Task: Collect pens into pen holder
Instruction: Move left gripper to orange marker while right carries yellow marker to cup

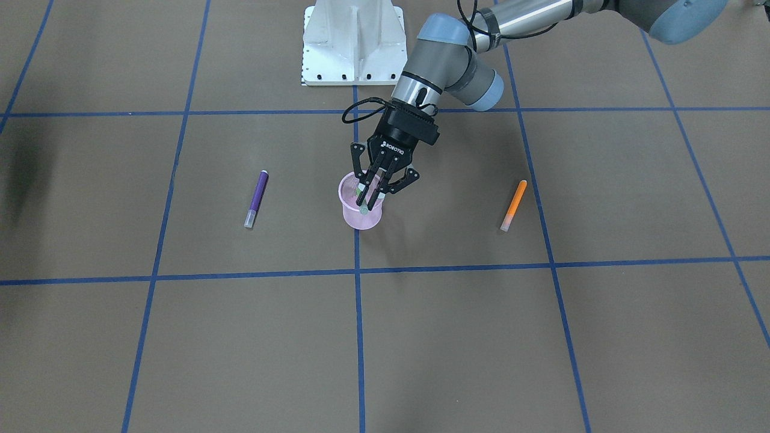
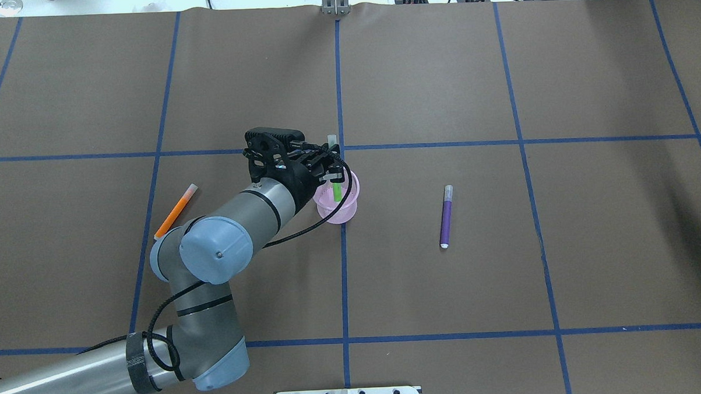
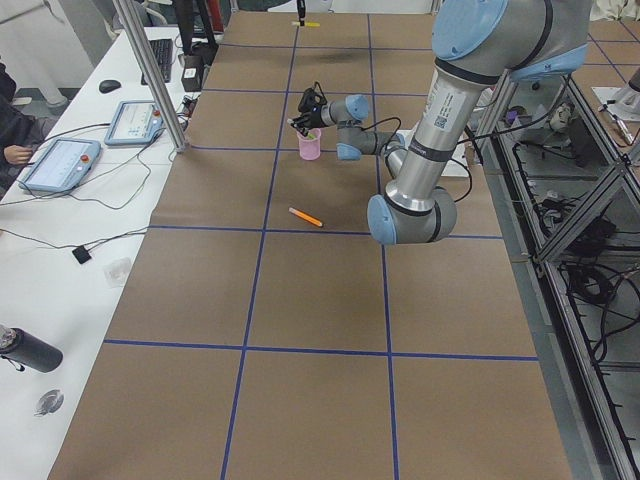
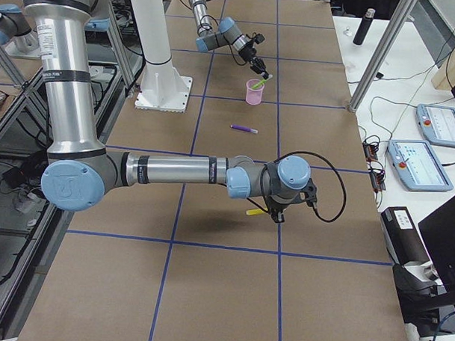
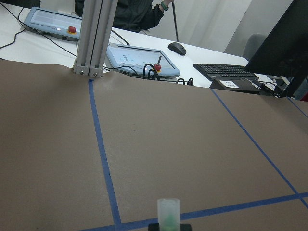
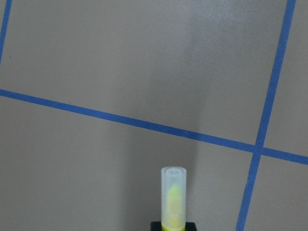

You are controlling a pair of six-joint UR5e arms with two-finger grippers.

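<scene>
The pink mesh pen holder [image 1: 361,218] [image 2: 340,213] stands at the table's middle. My left gripper [image 1: 373,193] [image 2: 333,183] is right over its rim, shut on the green pen [image 2: 337,191], which hangs tilted into the cup; its pale cap shows in the left wrist view [image 5: 169,215]. The purple pen [image 1: 257,197] [image 2: 445,216] lies flat on my right side, the orange pen [image 1: 514,204] [image 2: 176,210] on my left. My right gripper [image 4: 274,213] is low over the table's right end, shut on a yellow pen [image 6: 173,204] [image 4: 256,211].
The white robot base [image 1: 354,42] sits at the table's near edge. Blue tape lines divide the brown table. Teach pendants [image 3: 60,160] [image 4: 429,162], cables and an aluminium post [image 3: 150,70] stand along the far side. A black bottle [image 3: 25,348] lies there too.
</scene>
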